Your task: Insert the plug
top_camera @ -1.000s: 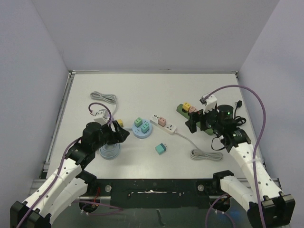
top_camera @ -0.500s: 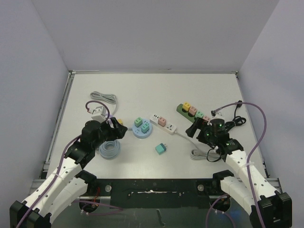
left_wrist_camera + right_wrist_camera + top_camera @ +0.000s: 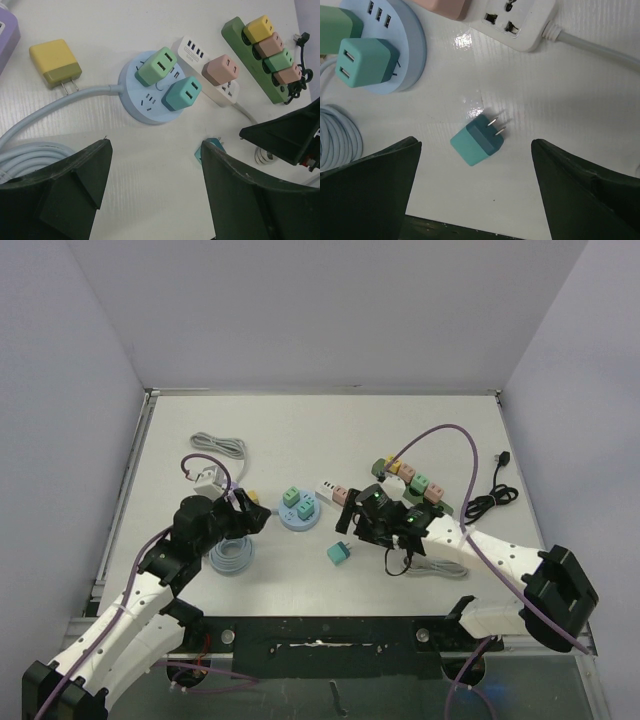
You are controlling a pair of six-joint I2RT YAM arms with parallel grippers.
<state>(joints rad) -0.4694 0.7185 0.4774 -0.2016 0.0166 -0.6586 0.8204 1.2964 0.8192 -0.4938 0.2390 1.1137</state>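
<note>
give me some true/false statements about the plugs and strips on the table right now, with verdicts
1. The teal plug lies loose on the table, its prongs bare. True.
2. The right gripper is shut on that plug. False: it is open, with both fingers still above and short of the plug and neither touching it.
3. The round blue hub holds two plugs. True.
4. The white strip has nothing plugged in. False: a pink plug sits in it.
5. The yellow plug is plugged into the blue hub. False: it lies loose beside the hub's cable.
</note>
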